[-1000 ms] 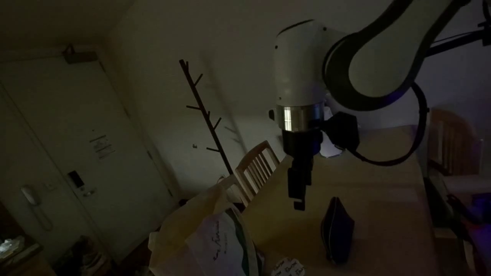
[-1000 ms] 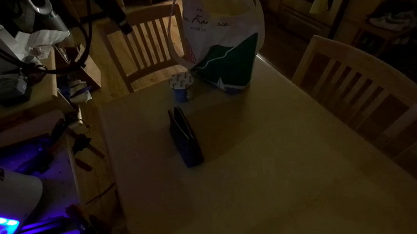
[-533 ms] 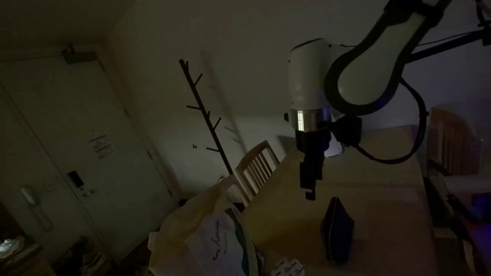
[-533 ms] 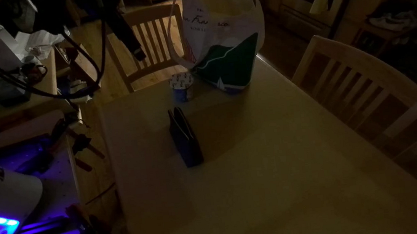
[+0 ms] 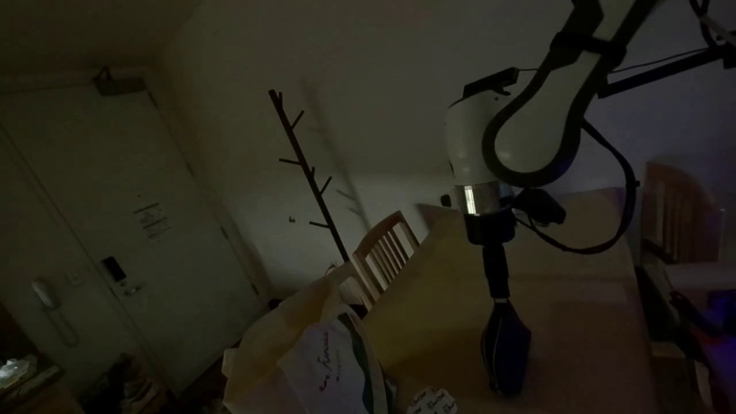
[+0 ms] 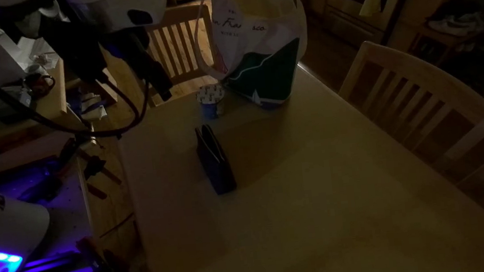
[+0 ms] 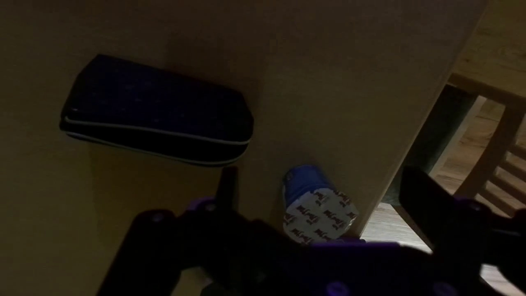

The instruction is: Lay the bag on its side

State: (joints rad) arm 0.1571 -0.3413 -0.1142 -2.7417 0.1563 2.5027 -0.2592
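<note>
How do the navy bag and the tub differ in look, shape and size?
Look: the navy bag is dark, with pale lines along its top; the tub has blue sides and a pale, printed top.
Shape: the navy bag is long and narrow; the tub is round.
Size: the navy bag is longer than the tub is wide.
Both stand upright on the table.

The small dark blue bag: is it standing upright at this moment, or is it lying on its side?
Upright: in both exterior views the bag stands on the table, with its narrow top edge uppermost.
</note>
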